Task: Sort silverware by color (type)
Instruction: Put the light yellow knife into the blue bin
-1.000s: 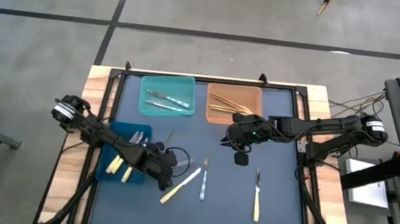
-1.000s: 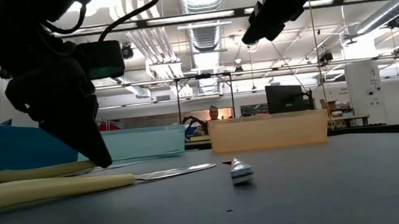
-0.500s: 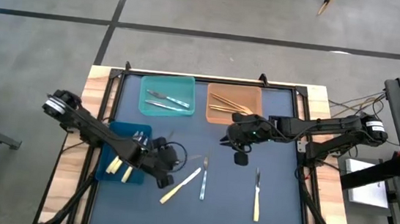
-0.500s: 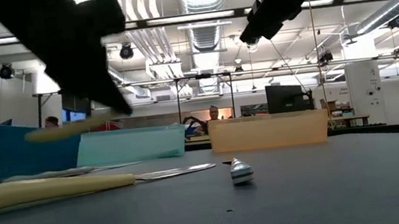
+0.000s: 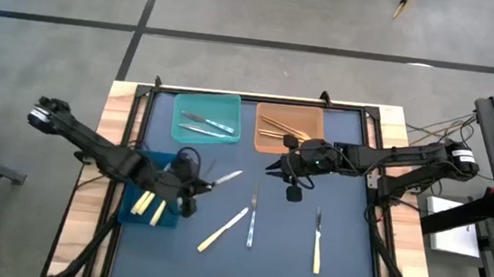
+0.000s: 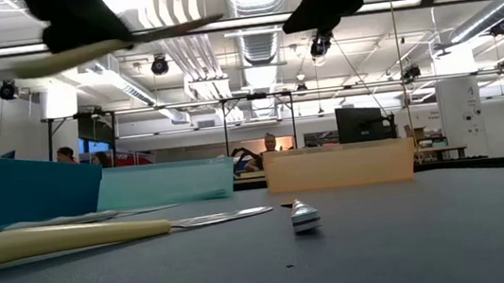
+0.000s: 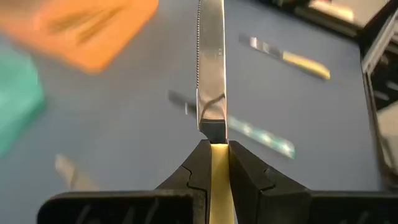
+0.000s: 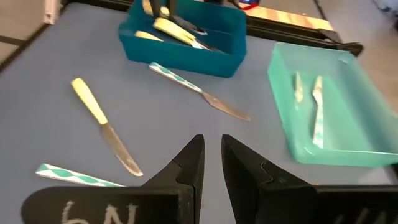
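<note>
1. The yellow-handled knife (image 5: 216,180) hung clear of the table near the dark blue bin (image 5: 134,209), clamped at its handle in my left gripper (image 7: 213,147); its long axis lay close to level, blade pointing right and slightly toward the far bins.

2. I judged the step to be the carry: a yellow piece lifted, bound for the dark blue bin, where other yellow-handled pieces already lay.

3. The next move, as I read it, called for swinging the knife left over that bin's open top, lining its length with the bin's long side, then releasing.

4. A second yellow knife (image 5: 223,228) lay diagonally on the mat nearby, with a green-patterned piece (image 5: 252,218) just beside it and a third piece (image 5: 317,242) well to the right.

5. My right gripper (image 8: 210,159) hovered by the orange bin (image 5: 289,128), fingers narrowly apart, holding nothing.

6. The teal bin (image 5: 206,117) stood at the far side, left of the orange one.
</note>
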`<state>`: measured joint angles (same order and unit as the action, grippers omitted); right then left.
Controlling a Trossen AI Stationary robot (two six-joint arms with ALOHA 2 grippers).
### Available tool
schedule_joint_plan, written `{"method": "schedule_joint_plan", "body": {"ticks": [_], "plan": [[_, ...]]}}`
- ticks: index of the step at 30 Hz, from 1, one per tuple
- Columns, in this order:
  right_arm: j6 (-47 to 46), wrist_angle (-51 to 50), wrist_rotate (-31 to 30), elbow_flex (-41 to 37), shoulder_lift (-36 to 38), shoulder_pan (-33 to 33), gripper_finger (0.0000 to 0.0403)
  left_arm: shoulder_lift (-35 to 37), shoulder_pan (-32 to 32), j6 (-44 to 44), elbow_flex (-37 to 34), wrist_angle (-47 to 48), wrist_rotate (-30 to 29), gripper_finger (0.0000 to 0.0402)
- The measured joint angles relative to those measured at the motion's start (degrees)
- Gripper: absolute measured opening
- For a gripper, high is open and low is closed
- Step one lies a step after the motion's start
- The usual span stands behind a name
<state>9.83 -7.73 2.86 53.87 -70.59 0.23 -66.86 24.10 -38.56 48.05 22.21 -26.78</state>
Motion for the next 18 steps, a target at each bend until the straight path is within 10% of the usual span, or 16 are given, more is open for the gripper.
{"method": "schedule_joint_plan", "body": {"ticks": [18], "plan": [[3.0,1.2,-4.5,0.0,0.0,-0.8,0.0047,8.0,2.5,-33.2,11.3,55.0,21.8,0.0017]]}}
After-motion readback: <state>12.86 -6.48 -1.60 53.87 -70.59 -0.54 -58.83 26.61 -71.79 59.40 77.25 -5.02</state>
